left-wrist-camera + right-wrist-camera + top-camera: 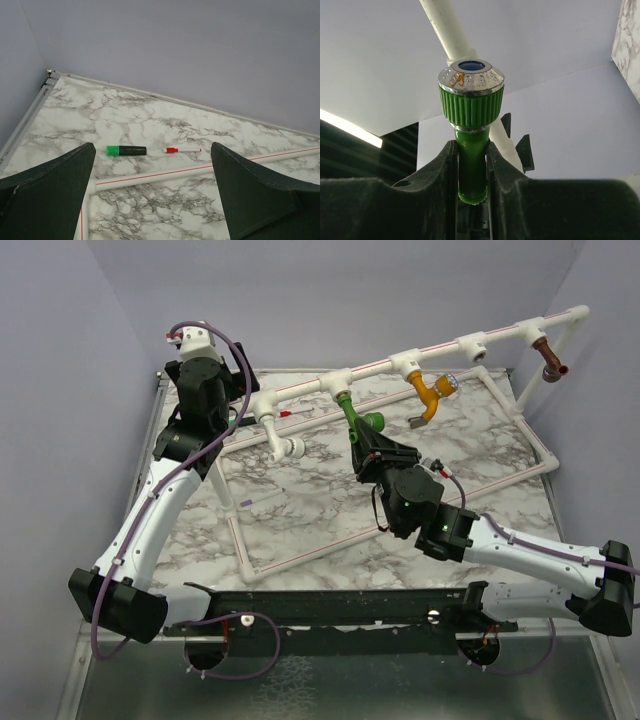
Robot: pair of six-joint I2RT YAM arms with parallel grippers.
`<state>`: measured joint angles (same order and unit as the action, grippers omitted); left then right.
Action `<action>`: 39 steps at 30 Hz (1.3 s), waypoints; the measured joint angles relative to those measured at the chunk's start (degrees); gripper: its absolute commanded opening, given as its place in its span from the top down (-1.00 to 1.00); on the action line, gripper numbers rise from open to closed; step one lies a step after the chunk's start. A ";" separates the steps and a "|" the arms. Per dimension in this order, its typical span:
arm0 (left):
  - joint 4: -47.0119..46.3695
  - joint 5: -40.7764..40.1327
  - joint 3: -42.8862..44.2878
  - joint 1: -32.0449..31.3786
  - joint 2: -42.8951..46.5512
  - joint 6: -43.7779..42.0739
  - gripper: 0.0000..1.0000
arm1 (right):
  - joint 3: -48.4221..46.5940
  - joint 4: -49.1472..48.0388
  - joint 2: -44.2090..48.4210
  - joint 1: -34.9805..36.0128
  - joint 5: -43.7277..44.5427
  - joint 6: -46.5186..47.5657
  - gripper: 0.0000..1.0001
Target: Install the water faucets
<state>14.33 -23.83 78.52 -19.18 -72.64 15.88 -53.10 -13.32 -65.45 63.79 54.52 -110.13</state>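
Note:
A green faucet hangs from a tee of the raised white pipe. My right gripper is shut on it; in the right wrist view the green stem sits between the two fingers, its ribbed collar and silver end above them. A white faucet hangs from the tee to its left, an orange-yellow faucet to its right, and a brown faucet at the far right end. My left gripper is open and empty at the back left, its fingers wide apart above the table.
The white red-striped pipe frame lies on the marble table. A green-capped marker and a thin red-capped pen lie beyond a frame pipe. An open tee sits on the raised pipe. Purple walls stand close around.

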 measured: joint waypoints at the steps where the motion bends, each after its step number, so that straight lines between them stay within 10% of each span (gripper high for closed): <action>1: 0.00 0.00 0.00 0.00 0.00 0.00 -0.98 | 0.00 0.02 0.00 -0.02 -0.02 0.00 0.49; 39: 0.61 1.57 0.00 -0.02 0.37 0.57 -0.98 | 2.93 -6.38 0.15 -1.66 -3.10 15.78 -0.26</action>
<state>14.94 -22.26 78.52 -19.20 -72.27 16.45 -50.17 -19.70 -65.30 62.13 51.42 -94.35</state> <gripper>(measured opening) 0.990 0.603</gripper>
